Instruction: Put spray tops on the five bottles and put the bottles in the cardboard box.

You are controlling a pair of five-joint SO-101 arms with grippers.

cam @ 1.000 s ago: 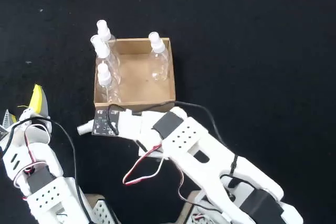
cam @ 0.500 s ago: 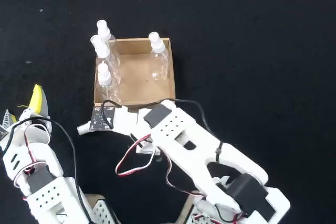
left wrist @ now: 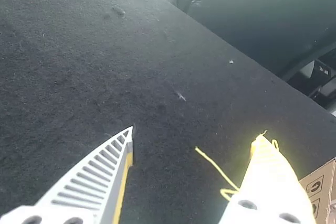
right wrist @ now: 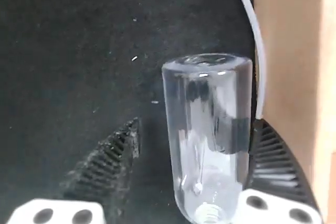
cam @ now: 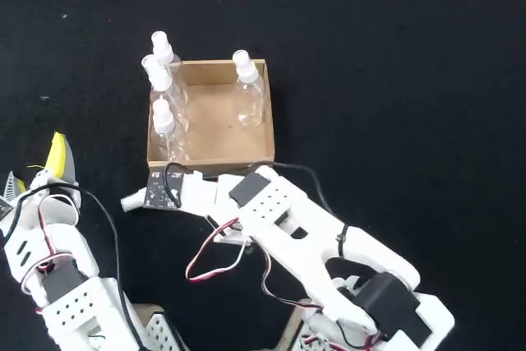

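Observation:
The cardboard box (cam: 215,163) stands left of the table's middle. Three capped bottles (cam: 164,117) line its left wall and another capped bottle (cam: 248,88) stands at its back right corner. A clear bottle (right wrist: 207,129) with a bare threaded neck lies on the black cloth just in front of the box's front wall. My right gripper (right wrist: 197,124) is open around it: one finger (right wrist: 273,150) touches it, the other (right wrist: 113,150) stands a little off. My left gripper (left wrist: 195,135) is open over bare cloth at the table's left edge (cam: 37,172).
A thin white tube (right wrist: 252,40) runs along the box wall (right wrist: 294,51) beside the uncapped bottle. The box's corner (left wrist: 320,187) shows in the left wrist view. Black cloth covers the table, with wide free room on the right (cam: 411,121).
The right arm's elbow swung in and its gripper shifted slightly by the box's front wall. The uncapped bottle stayed in place. The left arm has not moved.

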